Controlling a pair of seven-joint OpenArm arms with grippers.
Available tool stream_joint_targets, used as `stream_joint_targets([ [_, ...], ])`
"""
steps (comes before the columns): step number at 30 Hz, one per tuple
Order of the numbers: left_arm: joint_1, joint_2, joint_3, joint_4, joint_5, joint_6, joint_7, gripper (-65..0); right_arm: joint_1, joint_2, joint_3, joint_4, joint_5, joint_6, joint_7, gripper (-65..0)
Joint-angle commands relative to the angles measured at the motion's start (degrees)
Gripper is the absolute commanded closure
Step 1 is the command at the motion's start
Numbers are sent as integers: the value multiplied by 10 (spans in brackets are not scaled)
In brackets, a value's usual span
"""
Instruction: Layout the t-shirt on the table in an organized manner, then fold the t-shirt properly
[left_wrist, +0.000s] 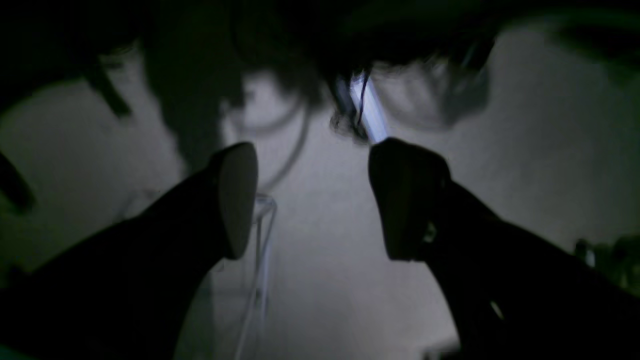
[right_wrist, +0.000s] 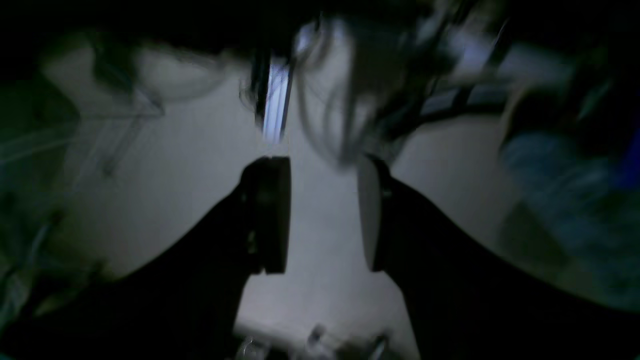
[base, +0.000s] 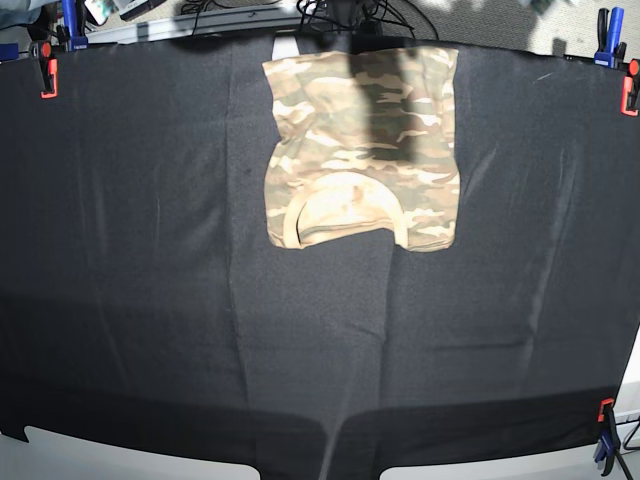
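The camouflage t-shirt (base: 360, 150) lies on the black table (base: 150, 300) near the far edge, at the middle. It forms a compact, roughly square shape, with its tan neckline (base: 345, 210) toward the near side. A shadow band crosses it. No arm shows in the base view. My left gripper (left_wrist: 320, 200) is open, with nothing between its dark fingers (left_wrist: 235, 200). My right gripper (right_wrist: 322, 217) is also open, with a narrower gap and nothing in it. Both wrist views look at a dim, blurred room, and neither shows the shirt or the table.
Orange and blue clamps hold the cloth at the far left (base: 47, 70), far right (base: 630, 85) and near right (base: 605, 440) corners. Cables and clutter (base: 340, 12) lie beyond the far edge. White table edge (base: 120, 450) shows at the front.
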Motion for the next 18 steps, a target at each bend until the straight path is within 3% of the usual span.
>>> stream_joint_targets([
  [1,-15,5,11,-42,-3,-13,-15,-361,15,11,-18,-36,-3,2,7,-216],
  [3,-69,21,35,-154,1,-41,-29,-361,63,26,-71,-141,-32,0,17,-216],
  [5,-126,39,57,-268,26,-58,-39,-361,121,40,-125,-257,-62,-29,63,-216],
  [8,-201,66,76,-434,81,-59,-79,-361,219,44,-196,-438,-102,-74,137,-216],
  [12,-284,96,78,-629,123,-59,-176,-361,343,33,-268,-650,-115,-79,206,-216],
  [15,-338,110,78,-732,123,-59,-214,-361,414,27,-309,-762,-115,-82,247,-216],
  [18,-378,111,78,-784,162,-58,-238,-361,459,19,-336,-821,-116,-111,285,-216],
])
